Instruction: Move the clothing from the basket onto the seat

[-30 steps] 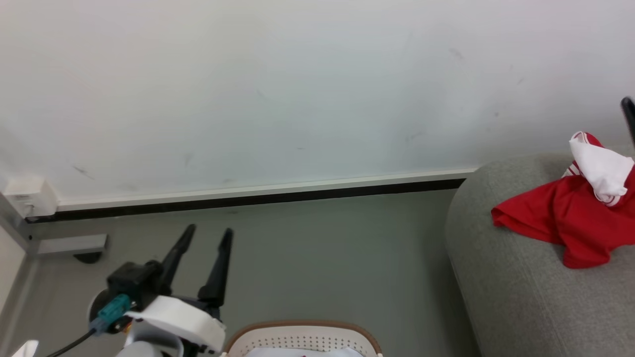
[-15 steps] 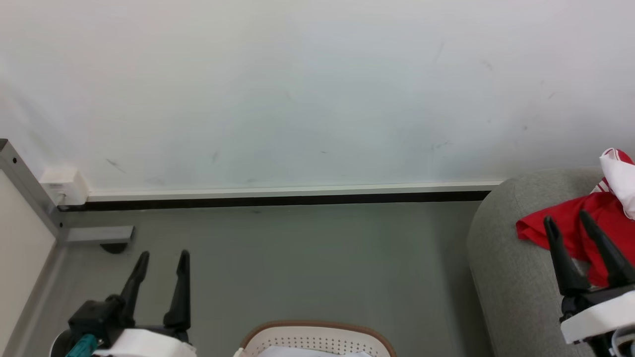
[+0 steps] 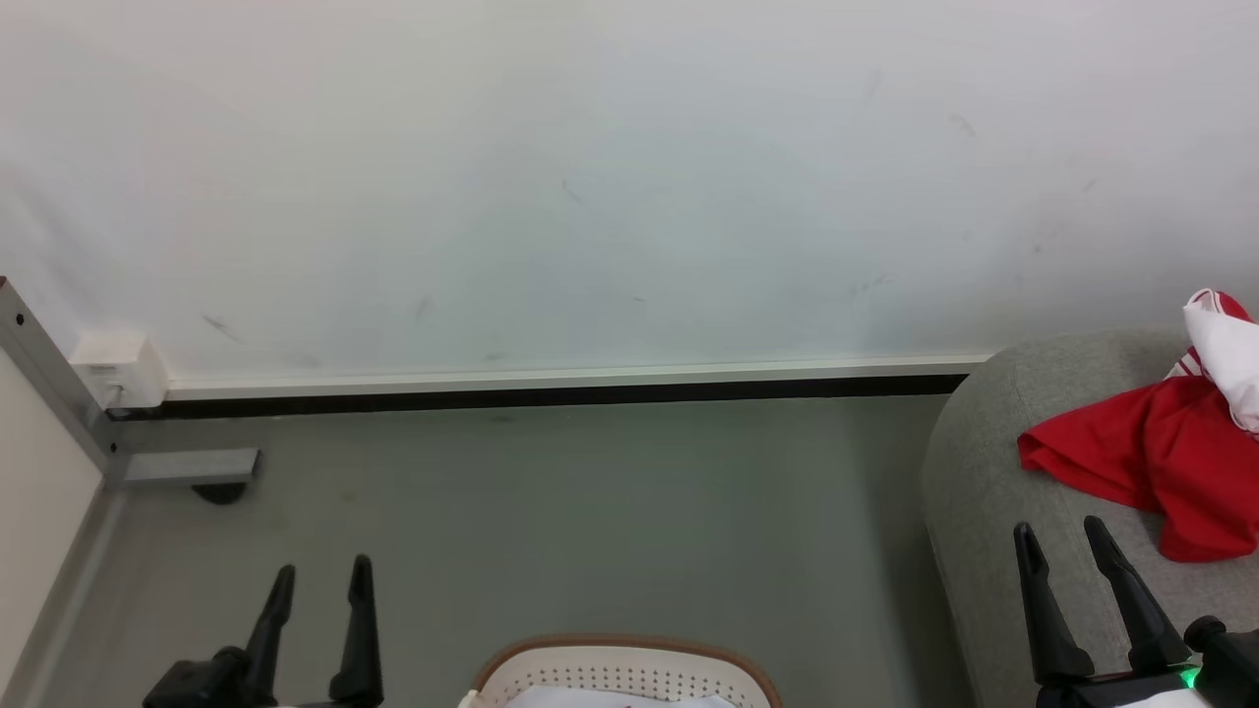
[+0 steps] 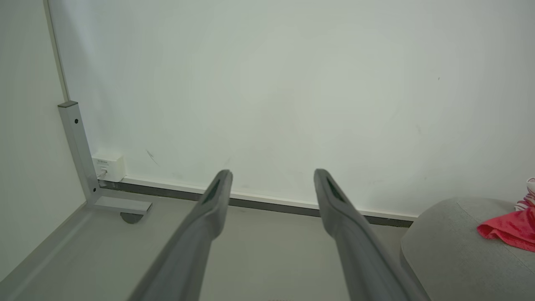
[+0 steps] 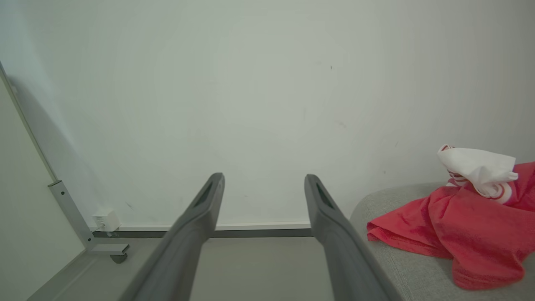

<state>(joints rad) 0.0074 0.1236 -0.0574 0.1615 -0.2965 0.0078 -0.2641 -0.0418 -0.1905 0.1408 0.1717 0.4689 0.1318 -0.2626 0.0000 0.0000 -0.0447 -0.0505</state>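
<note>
the jaws of the left gripper are held apart, with a clear gap between the two dark fingers. nothing is gripped or touched, and bare floor and wall are seen through the gap in the left wrist view. the jaws of the right gripper are spread to much the same width and are likewise empty.

both pairs of fingers are pointed away from the basket, toward the wall. the left gripper is held low, to the left of the basket and apart from it. the right gripper is held to the right of the basket, and is seen against the near corner of the seat. no contact with the upholstery is seen.

the clothing is found to the right of the basket and farther back. it is crumpled on the seat, red with a white fold raised at its far side. beyond the basket, a dark skirting strip is run along the foot of the wall. a metal frame leg is seen to the far left of the basket. inside the basket, a strip of white fabric is glimpsed at the bottom edge of the head view.
</note>
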